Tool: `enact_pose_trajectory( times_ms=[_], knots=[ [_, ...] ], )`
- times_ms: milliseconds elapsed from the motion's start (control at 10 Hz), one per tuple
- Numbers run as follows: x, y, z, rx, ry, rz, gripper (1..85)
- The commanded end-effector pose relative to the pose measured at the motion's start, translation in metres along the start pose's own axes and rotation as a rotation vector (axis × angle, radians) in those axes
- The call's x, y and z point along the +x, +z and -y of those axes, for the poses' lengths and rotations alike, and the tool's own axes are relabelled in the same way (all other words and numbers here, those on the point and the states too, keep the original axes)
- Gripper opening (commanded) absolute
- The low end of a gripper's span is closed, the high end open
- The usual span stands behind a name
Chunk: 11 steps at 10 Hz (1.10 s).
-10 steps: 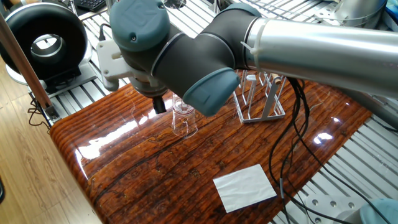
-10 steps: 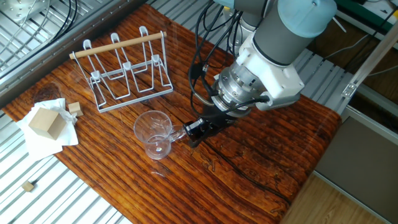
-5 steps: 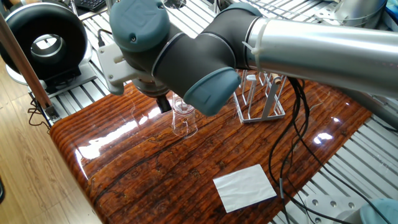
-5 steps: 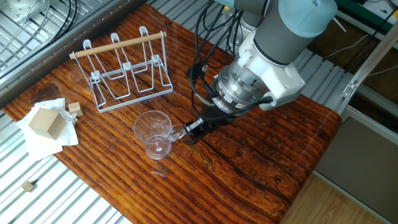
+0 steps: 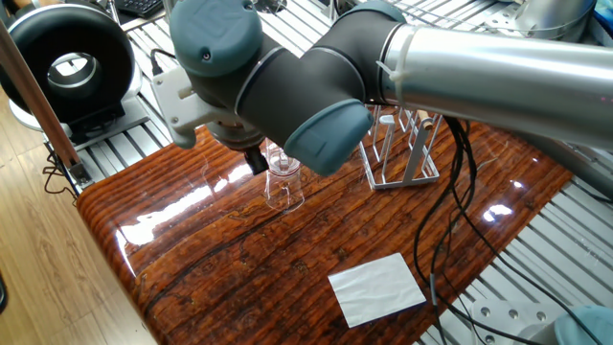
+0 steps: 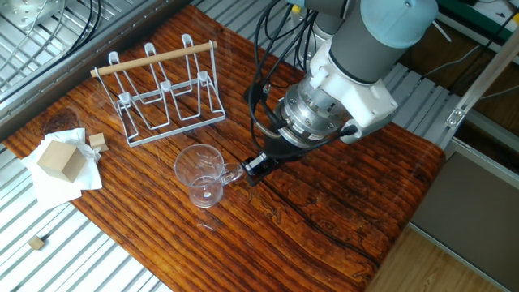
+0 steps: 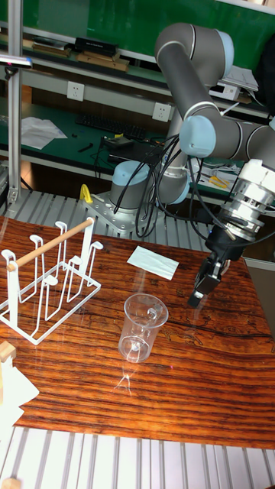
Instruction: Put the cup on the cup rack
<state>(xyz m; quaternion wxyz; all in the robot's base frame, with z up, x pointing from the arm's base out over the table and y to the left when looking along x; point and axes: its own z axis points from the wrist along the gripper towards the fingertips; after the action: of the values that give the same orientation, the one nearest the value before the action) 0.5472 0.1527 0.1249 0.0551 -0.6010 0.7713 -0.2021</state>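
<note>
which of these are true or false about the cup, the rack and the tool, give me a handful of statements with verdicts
1. The cup stands upright on the table. True.
2. The cup hangs on a peg of the cup rack. False: it sits on the table, apart from the rack.
3. The tool is beside the cup, well above the table. True.
4. The tool has lifted the cup off the table. False: the cup's base rests on the wood.
5. A wooden block lies on white paper near the rack. True.
6. The rack's pegs already hold a cup. False: all pegs are bare.
</note>
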Motion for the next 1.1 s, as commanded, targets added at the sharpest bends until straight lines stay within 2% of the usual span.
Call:
enact_pose_trajectory(
  times_ms=[0, 300, 400, 600, 700, 800, 900, 1000],
  knots=[
    [-0.001, 0.0, -0.017, -0.07, -0.044, 0.014, 1.3],
    [0.012, 0.001, -0.026, -0.105, -0.112, -0.034, 1.3],
    [0.014, 0.002, -0.026, -0.103, -0.119, -0.039, 1.3],
    [0.014, 0.003, -0.022, -0.087, -0.131, -0.041, 1.3],
    [0.009, 0.004, -0.023, -0.092, -0.16, -0.023, 1.3],
    [0.005, 0.006, -0.029, -0.113, -0.178, -0.004, 1.3],
    [0.005, 0.007, -0.03, -0.114, -0.208, -0.005, 1.3],
    [0.011, 0.007, -0.028, -0.11, -0.248, -0.026, 1.3]
  ],
)
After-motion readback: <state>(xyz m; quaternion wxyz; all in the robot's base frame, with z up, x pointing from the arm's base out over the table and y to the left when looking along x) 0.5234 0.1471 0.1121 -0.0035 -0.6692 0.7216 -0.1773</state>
